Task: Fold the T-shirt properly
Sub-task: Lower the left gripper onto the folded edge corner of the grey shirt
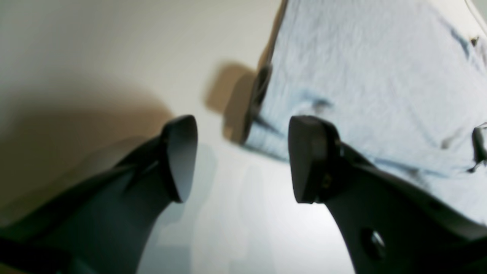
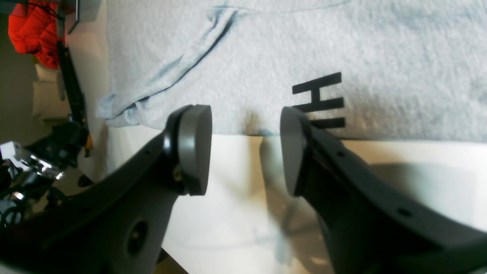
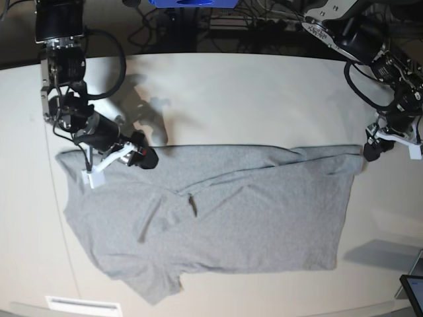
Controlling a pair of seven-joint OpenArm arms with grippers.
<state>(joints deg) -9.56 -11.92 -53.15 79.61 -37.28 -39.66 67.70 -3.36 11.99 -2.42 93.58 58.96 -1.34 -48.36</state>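
The heather-grey T-shirt (image 3: pixel 218 211) lies spread on the white table (image 3: pixel 264 99) with its plain side up and its top edge folded straight. My right gripper (image 3: pixel 147 157) is at the shirt's top left edge. In the right wrist view my right gripper (image 2: pixel 245 150) is open and empty, just short of the shirt's edge (image 2: pixel 266 57), where black lettering (image 2: pixel 319 101) shows. My left gripper (image 3: pixel 370 152) is at the shirt's top right corner. In the left wrist view my left gripper (image 1: pixel 243 160) is open and empty above the table, with the shirt (image 1: pixel 361 76) beside it.
A red cloth (image 2: pixel 30 26) and black cables lie off the table on my left arm's side. A blue object (image 3: pixel 192 2) is at the back edge. A screen corner (image 3: pixel 413 287) is at the front right. A white label (image 3: pixel 82 305) is at the front left.
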